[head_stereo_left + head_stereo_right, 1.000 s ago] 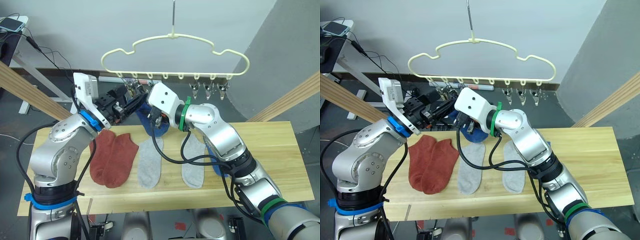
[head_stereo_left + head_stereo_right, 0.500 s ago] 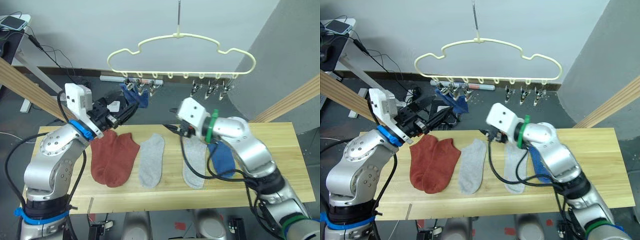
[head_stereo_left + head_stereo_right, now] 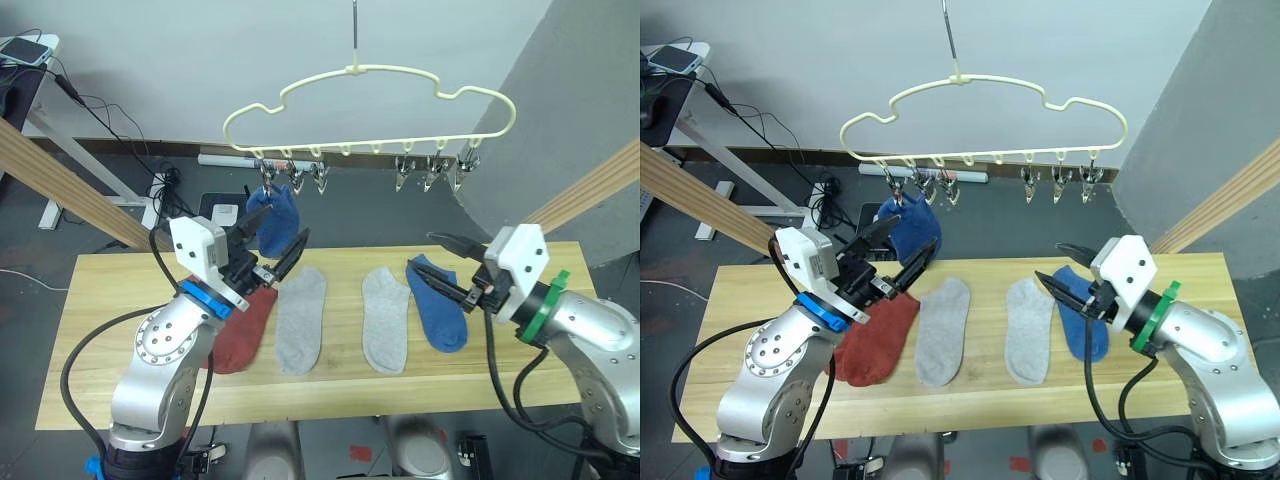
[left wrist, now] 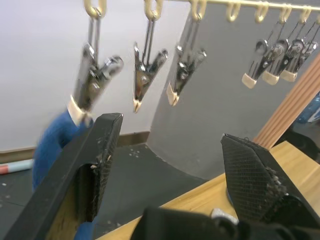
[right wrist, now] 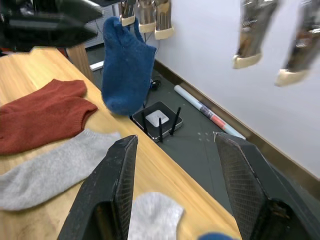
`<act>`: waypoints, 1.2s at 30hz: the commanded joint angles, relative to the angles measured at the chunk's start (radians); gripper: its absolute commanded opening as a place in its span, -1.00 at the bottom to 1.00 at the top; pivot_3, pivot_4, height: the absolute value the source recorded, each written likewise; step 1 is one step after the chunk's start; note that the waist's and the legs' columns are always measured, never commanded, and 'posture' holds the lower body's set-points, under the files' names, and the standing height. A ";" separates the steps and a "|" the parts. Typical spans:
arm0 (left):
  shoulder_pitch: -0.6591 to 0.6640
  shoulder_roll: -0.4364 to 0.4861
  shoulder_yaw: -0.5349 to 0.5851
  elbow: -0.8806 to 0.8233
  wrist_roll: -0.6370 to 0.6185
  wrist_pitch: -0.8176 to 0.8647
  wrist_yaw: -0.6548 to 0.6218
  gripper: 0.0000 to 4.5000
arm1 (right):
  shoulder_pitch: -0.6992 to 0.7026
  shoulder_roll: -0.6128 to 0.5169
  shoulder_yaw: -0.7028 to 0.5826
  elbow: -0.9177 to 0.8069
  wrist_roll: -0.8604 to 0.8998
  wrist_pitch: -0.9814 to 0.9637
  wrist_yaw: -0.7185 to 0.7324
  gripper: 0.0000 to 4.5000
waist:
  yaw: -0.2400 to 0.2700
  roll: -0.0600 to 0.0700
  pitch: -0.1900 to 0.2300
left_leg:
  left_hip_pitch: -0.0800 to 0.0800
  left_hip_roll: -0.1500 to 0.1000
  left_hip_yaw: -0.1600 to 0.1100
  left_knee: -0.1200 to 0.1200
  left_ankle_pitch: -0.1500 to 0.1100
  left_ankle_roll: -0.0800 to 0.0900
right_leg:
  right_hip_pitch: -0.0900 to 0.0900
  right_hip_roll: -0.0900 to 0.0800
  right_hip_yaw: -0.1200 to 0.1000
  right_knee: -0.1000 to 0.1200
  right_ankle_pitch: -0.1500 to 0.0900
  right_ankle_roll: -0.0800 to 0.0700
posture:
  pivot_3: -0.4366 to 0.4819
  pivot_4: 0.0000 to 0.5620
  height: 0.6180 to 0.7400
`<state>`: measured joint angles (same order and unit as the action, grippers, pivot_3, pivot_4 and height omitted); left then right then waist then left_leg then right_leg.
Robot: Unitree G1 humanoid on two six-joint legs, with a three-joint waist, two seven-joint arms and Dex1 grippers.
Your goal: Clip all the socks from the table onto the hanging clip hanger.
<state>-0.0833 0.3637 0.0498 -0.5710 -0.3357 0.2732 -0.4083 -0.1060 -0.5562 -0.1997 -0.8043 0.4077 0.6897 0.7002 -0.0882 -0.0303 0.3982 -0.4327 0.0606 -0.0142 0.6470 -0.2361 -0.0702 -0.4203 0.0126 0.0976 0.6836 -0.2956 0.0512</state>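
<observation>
In the head views, one blue sock is seen hanging from the leftmost clip of the clip hanger, so one sock is judged done. Five socks are left flat on the tabletop: two rust-red socks, two grey socks, and a second blue sock. The left pincer is held open and empty beside the hung sock.

In the left wrist view, free clips are seen beyond the spread fingers.

In the right wrist view, the right pincer is held open and empty above the tabletop, probably ready for the next sock.
</observation>
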 commanded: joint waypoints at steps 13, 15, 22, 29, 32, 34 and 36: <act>-0.008 -0.100 -0.008 0.026 0.116 -0.127 0.104 0.22 | -0.057 -0.109 -0.030 -0.012 0.111 0.018 -0.043 0.15 | 0.000 0.000 0.000 | 0.000 0.000 0.000 0.001 0.001 0.000 | 0.000 0.001 0.000 0.000 0.001 -0.001 | -0.55 0.37 0.84; -0.032 -0.110 -0.002 0.062 0.119 -0.120 0.118 0.22 | -0.072 -0.122 -0.032 0.004 0.115 0.012 -0.036 0.15 | 0.000 0.000 0.000 | 0.000 0.000 0.000 0.001 0.001 0.000 | 0.000 0.001 0.000 0.000 0.001 -0.001 | -0.55 0.36 0.84; -0.102 -0.127 -0.026 0.148 0.111 -0.145 0.101 0.22 | -0.097 -0.151 -0.032 0.031 0.141 0.002 -0.024 0.15 | 0.000 0.000 0.000 | 0.000 0.000 0.000 0.002 0.001 0.000 | 0.000 0.001 0.000 0.001 0.001 -0.001 | -0.56 0.35 0.84; -0.153 -0.141 -0.026 0.215 0.135 -0.197 0.108 0.22 | -0.109 -0.159 -0.039 0.033 0.188 0.006 -0.025 0.15 | -0.001 0.000 0.000 | 0.000 0.000 0.000 0.005 0.001 -0.001 | 0.000 0.001 0.000 0.005 0.001 -0.001 | -0.59 0.35 0.84; -0.159 -0.145 -0.024 0.225 0.144 -0.217 0.116 0.22 | -0.105 -0.163 -0.035 0.031 0.193 0.003 -0.030 0.15 | -0.002 0.000 0.000 | 0.000 0.000 0.000 0.009 0.001 0.000 | 0.000 0.002 0.000 0.007 0.001 -0.001 | -0.59 0.35 0.84; -0.162 -0.149 -0.026 0.231 0.151 -0.223 0.120 0.14 | -0.101 -0.164 -0.034 0.033 0.191 0.000 -0.030 0.15 | -0.002 0.000 0.000 | -0.001 0.000 0.000 0.013 0.001 0.001 | 0.000 0.002 0.001 0.010 0.001 -0.001 | -0.59 0.36 0.84; -0.165 -0.151 -0.026 0.234 0.155 -0.225 0.123 -0.04 | -0.099 -0.164 -0.034 0.032 0.190 -0.002 -0.031 0.15 | -0.004 0.000 0.000 | -0.001 0.000 0.000 0.015 0.000 0.001 | 0.000 0.002 0.001 0.013 0.001 0.000 | -0.60 0.37 0.84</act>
<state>-0.2463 0.2180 0.0270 -0.3112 -0.1905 0.0752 -0.2929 -0.2106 -0.7078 -0.2132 -0.7429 0.5791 0.7082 0.6709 -0.0919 -0.0307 0.3978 -0.4332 0.0602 -0.0147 0.6624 -0.2357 -0.0687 -0.4200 0.0146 0.0986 0.6966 -0.2943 0.0516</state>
